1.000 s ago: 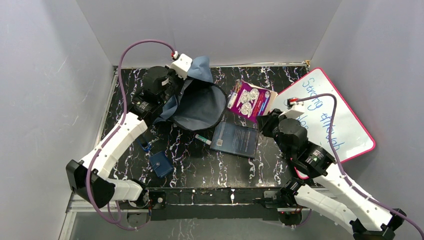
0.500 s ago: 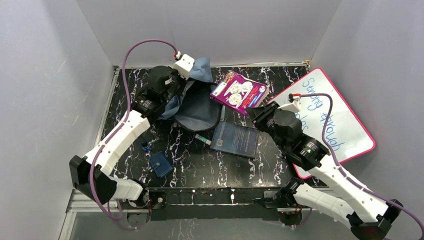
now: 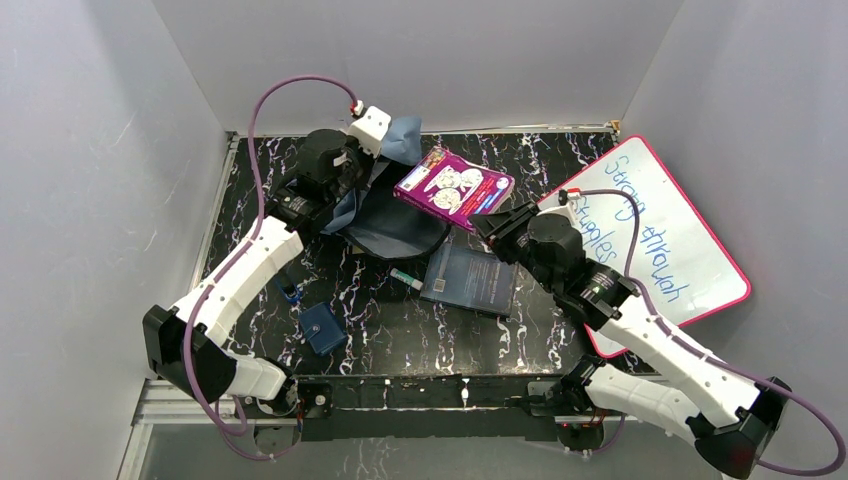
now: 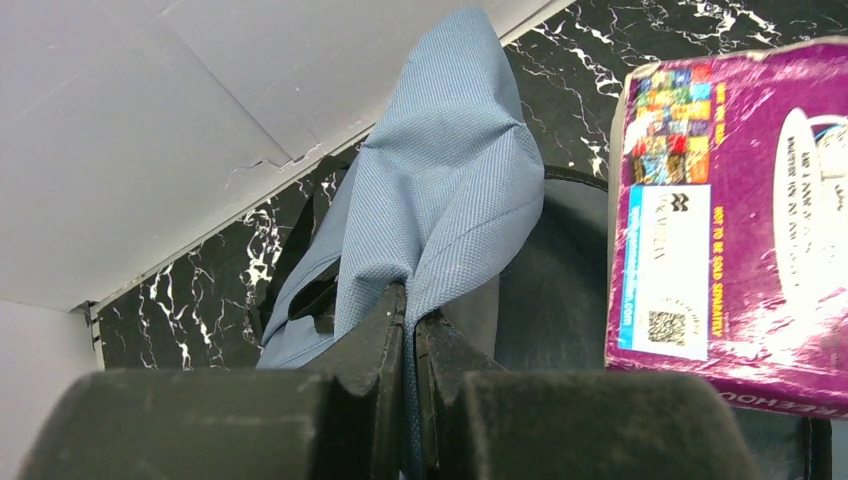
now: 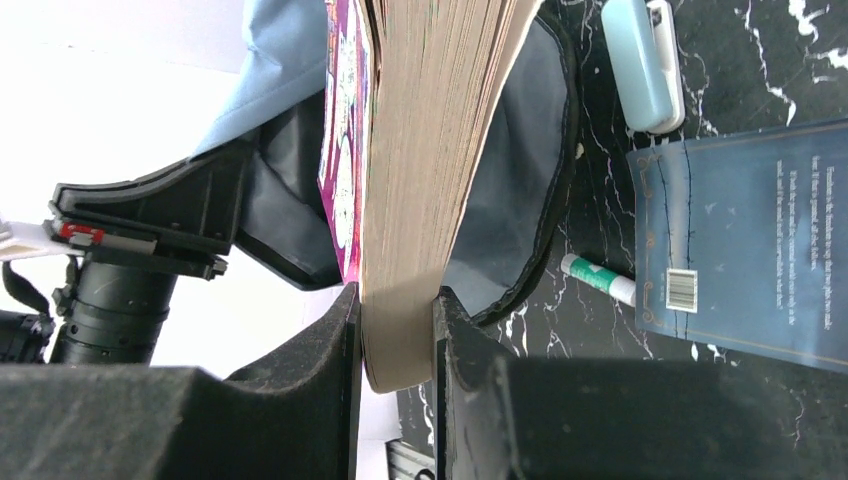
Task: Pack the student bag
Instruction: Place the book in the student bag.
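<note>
The slate-blue student bag [image 3: 395, 225] lies at the back of the table with its dark mouth facing right. My left gripper [image 3: 383, 160] is shut on a fold of the bag's fabric [image 4: 440, 190] and holds that flap raised; in the left wrist view its jaws [image 4: 410, 330] pinch the cloth. A thick purple book [image 3: 455, 187] is clamped by its page edge in my right gripper [image 3: 492, 222]. It hangs over the bag's mouth. In the right wrist view the gripper [image 5: 398, 330] grips the book [image 5: 420, 170], with the bag's grey lining [image 5: 515, 160] just behind it.
A dark-blue book [image 3: 470, 280] lies flat at centre, with a green-and-white marker [image 3: 405, 277] to its left. A small dark-blue pouch [image 3: 323, 328] sits near the front left. A pink-edged whiteboard [image 3: 660, 235] leans at right. A light-blue oblong item [image 5: 645, 65] lies near the bag.
My right gripper has carried the purple book leftward, from beside the whiteboard to over the bag's mouth. The left gripper still holds the flap and shifted only slightly.
</note>
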Tool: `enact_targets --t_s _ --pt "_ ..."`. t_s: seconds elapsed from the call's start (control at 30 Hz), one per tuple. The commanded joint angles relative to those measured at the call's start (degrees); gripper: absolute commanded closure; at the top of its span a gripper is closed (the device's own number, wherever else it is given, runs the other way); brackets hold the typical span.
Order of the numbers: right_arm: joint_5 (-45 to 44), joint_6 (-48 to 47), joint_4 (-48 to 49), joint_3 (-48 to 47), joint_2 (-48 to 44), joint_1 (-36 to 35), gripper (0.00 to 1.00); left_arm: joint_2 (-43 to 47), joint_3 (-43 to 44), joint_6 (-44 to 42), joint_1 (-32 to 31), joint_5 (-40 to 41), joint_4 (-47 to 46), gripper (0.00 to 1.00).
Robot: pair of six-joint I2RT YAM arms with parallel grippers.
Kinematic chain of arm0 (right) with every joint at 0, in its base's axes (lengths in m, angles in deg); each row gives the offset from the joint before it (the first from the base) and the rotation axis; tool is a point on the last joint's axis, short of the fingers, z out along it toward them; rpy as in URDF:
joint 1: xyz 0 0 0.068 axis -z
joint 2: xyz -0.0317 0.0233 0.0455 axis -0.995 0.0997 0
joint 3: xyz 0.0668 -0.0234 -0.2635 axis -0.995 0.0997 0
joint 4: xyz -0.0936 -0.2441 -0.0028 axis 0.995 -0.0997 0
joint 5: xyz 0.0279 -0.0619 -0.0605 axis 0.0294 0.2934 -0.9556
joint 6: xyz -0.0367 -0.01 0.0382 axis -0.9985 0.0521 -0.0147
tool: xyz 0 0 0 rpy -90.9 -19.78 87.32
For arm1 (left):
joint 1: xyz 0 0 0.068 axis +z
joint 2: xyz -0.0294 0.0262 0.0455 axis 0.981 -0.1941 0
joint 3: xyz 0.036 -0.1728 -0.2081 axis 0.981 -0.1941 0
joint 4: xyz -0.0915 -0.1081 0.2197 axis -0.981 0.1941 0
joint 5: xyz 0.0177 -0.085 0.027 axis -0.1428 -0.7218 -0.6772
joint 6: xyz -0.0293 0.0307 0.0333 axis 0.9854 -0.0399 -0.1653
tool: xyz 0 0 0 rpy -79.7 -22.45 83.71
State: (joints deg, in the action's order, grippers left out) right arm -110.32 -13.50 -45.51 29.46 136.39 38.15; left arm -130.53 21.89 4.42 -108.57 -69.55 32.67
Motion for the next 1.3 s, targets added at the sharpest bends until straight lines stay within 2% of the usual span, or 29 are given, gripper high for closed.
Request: enact_targets --t_s 0.0,0.17,0.33,0.8,1.27 --pt "0.64 7.51 8.54 -0.14 0.78 0.08 1.00 -0.35 3.52 1.21 -0.04 0.05 -1.93 1.00" --pt "4.31 10.57 11.66 1.03 4.96 0.09 1.00 -0.75 4.37 1.36 -0.12 -0.74 -1.91 1.00" --pt "7.38 9.88 14.76 -0.48 10.12 0.13 1.00 -0.68 4.43 1.27 -0.38 -1.28 -1.78 1.00" --pt "4.96 7.78 24.60 -6.67 22.64 0.07 1.00 -0.34 4.10 1.50 -1.30 -2.49 -1.70 1.00" --pt "3.93 7.93 27.51 -16.13 37.84 0.69 1.00 -0.24 4.63 1.05 -2.13 -2.72 -1.52 1.00"
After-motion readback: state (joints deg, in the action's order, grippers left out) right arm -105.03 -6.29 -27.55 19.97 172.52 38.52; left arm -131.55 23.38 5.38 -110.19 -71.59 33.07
